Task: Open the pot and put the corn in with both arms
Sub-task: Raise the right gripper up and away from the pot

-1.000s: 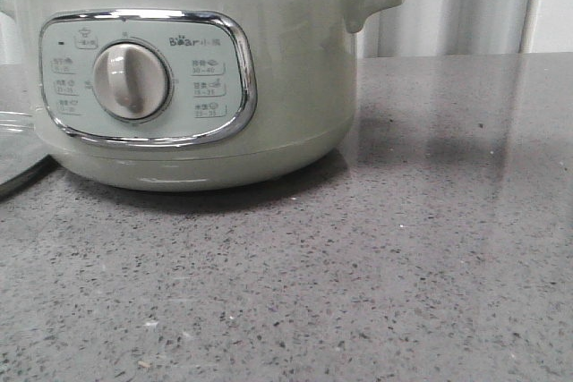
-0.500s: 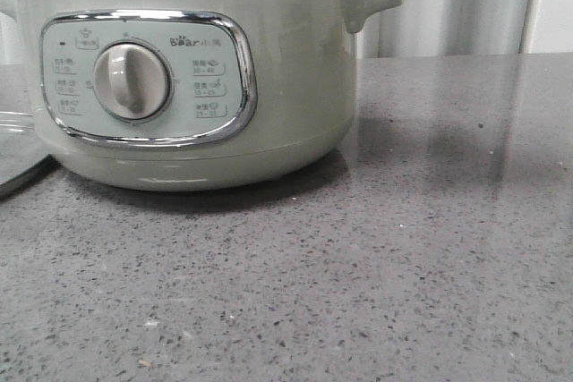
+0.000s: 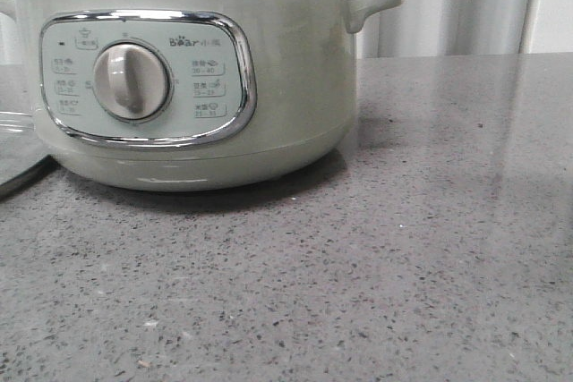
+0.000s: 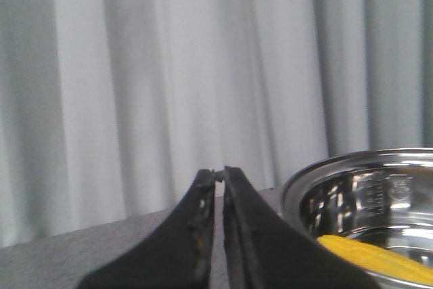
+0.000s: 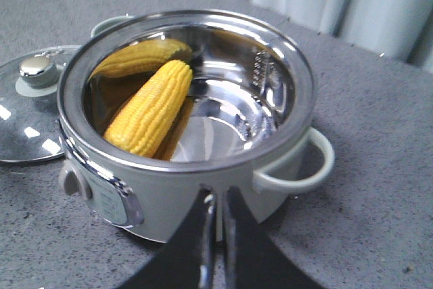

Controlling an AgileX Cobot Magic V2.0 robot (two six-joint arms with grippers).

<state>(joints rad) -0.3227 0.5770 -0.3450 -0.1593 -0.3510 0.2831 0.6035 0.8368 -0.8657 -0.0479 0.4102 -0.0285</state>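
The pale grey-green pot [image 3: 188, 87] stands on the table with no lid on it; its chrome panel and beige dial [image 3: 132, 81] face the front camera. In the right wrist view the pot [image 5: 186, 93] is open and the yellow corn [image 5: 150, 107] lies inside, leaning on the steel wall. The corn also shows in the left wrist view [image 4: 379, 258] inside the steel rim [image 4: 352, 167]. My left gripper [image 4: 218, 174] is shut and empty, beside the pot. My right gripper [image 5: 218, 197] is shut and empty, above the table in front of the pot. Neither gripper shows in the front view.
The glass lid [image 5: 30, 103] with its round knob lies flat on the grey speckled table [image 3: 358, 266] beside the pot; its edge shows in the front view [image 3: 18, 154]. Pale curtains [image 3: 448, 2] hang behind the table.
A faint shadow on the table right of the pot has faded. The pot and the lid have not moved.
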